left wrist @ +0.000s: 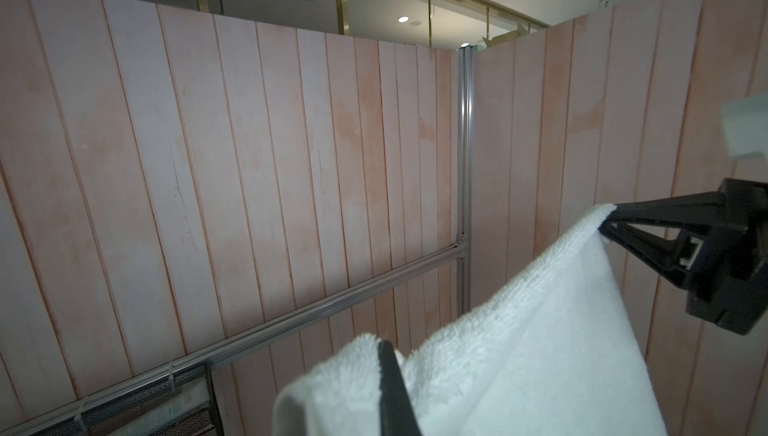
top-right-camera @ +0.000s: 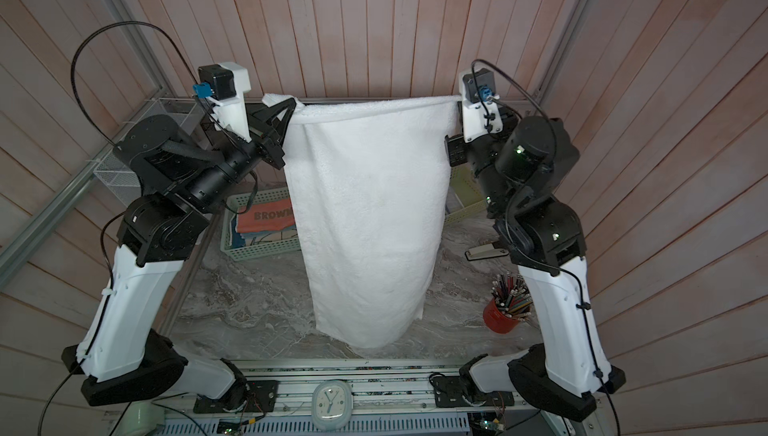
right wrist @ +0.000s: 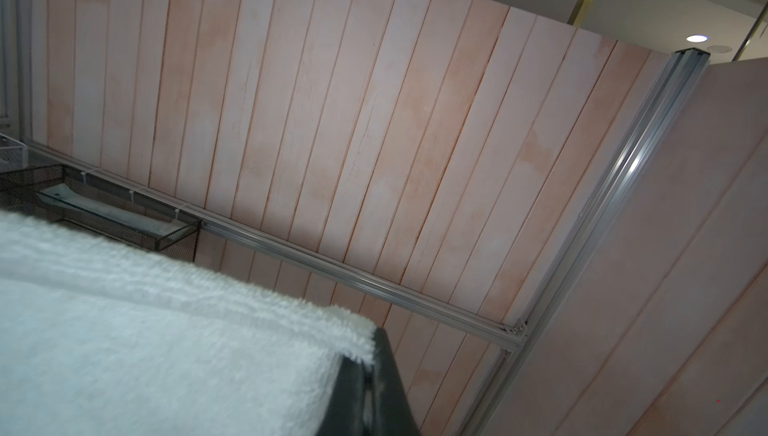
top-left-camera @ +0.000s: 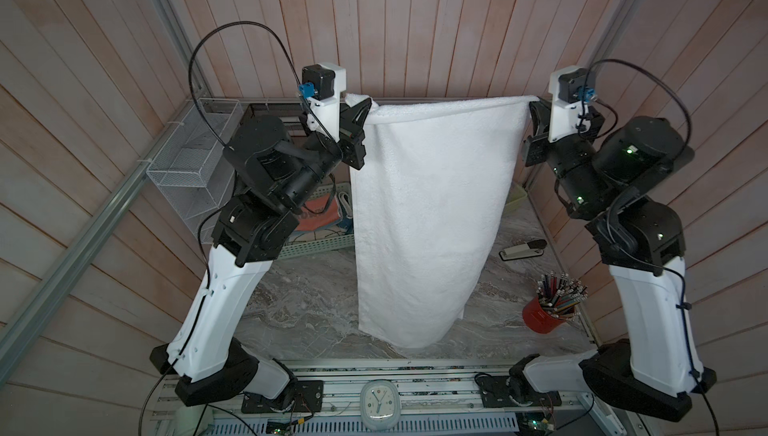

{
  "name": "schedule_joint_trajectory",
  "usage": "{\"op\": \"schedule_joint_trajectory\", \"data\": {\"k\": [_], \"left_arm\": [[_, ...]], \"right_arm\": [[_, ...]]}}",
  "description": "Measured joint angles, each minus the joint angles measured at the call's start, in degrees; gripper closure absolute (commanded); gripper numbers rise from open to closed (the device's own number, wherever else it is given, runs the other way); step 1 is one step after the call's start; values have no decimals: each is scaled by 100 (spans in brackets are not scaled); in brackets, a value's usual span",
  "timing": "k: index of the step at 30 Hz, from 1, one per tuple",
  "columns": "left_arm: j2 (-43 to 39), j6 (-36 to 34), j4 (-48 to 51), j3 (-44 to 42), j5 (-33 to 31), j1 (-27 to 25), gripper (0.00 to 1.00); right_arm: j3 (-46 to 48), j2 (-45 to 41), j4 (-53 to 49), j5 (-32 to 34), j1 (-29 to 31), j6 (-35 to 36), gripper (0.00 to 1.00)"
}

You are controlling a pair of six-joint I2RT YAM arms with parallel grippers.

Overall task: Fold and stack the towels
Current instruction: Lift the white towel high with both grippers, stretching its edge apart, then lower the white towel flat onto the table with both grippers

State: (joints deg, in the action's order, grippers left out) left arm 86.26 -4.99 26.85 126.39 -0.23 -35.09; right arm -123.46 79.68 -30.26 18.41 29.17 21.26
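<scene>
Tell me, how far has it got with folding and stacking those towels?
Done: no folded stack shows, though the white towel hides part of the table. In hand: that towel, pinched at its top corners by the left hand and right hand, hangs spread out over the table. Left: folding it, then the coral towel and others piled in the green basket.

A lab test booth: plank-patterned panels on aluminium framing.

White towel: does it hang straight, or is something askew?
Slightly askew. The left gripper pinches the white towel short of its corner, so cloth bunches and a tip pokes out there; the right gripper holds the very corner.
</scene>
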Motion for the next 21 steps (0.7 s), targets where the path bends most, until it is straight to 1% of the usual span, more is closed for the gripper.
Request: {"op": "schedule_joint_trajectory", "data": {"k": [3,5,7,12,16,21], "left_arm": [[426,125,24,-2,146,420,100],[763,247,-31,-42,393,695,100],[1110,409,-122,-118,719,966,100],[2072,890,-568,-343,1606,1576,100],[2988,1215,-938,-354,2146,1873,100],[3941,1499,-1154,-361,2518,2044,100]], "right_arm": [[208,396,81,-125,-389,-83,100],[380,643,199,-289,-643,-170,100],[629,903,380,-470,-870,-245,100],[1071,1659,774,-863,-1213,-382,100],[1169,2465,997,-1062,-1397,-457,100],[1231,3193,1049,-1196,-1495,-522,100]]}}
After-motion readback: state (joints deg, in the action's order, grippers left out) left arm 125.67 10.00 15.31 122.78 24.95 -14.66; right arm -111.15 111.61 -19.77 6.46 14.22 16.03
